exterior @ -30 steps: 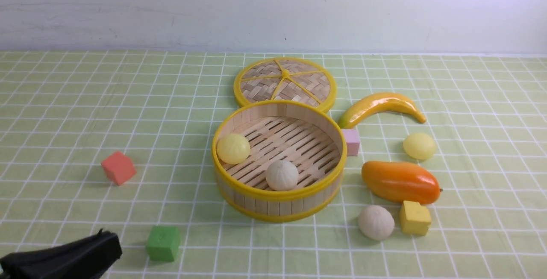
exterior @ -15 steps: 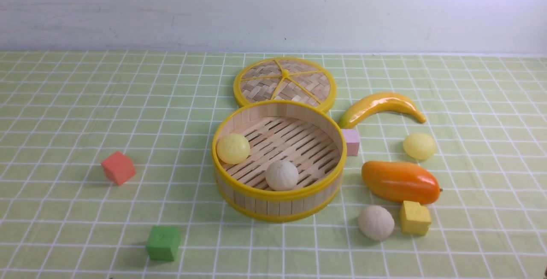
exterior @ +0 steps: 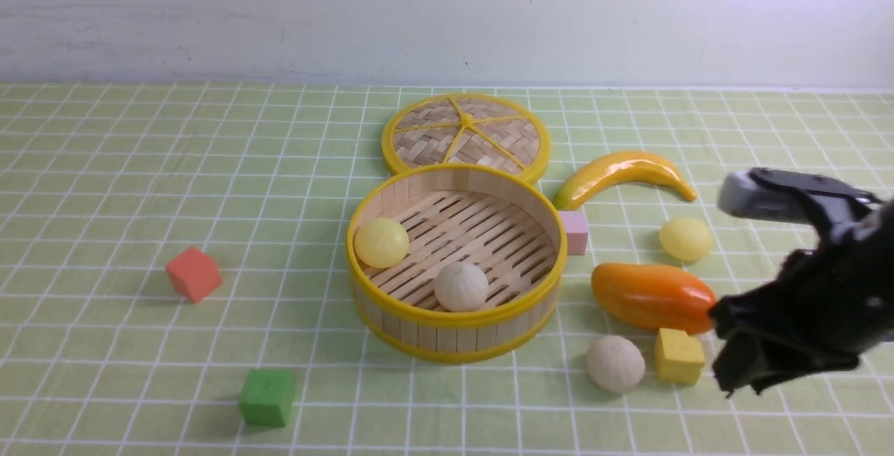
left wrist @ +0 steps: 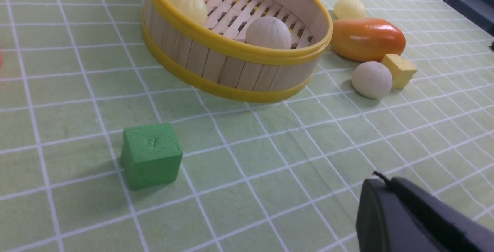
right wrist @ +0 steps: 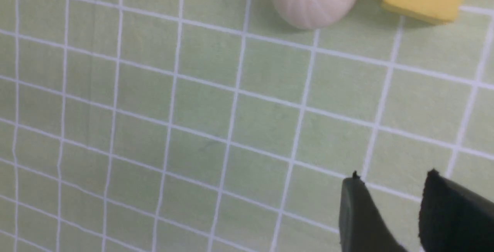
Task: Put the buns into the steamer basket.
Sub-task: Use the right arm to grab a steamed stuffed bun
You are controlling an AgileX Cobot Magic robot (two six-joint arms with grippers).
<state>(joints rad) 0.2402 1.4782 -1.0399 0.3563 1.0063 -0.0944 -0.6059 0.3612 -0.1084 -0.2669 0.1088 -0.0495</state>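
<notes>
In the front view, the round bamboo steamer basket with yellow rims [exterior: 457, 318] sat at centre frame, holding one pale yellow bun [exterior: 380, 242] and one off-white bun [exterior: 461, 286]. A second pale yellow bun [exterior: 686, 239] lay right of centre. A second off-white bun [exterior: 615, 363] lay at lower right, just beside a yellow cube [exterior: 678, 356]. My right gripper [exterior: 723, 351] hung at the lower right edge, just right of that cube and clear of the bun.

In the left wrist view, the left gripper [left wrist: 386, 205] was closed and empty, well apart from the basket.

In the right wrist view, the right gripper's jaws stood partly apart with nothing between them. The second off-white bun lay ahead of them, untouched.
</notes>
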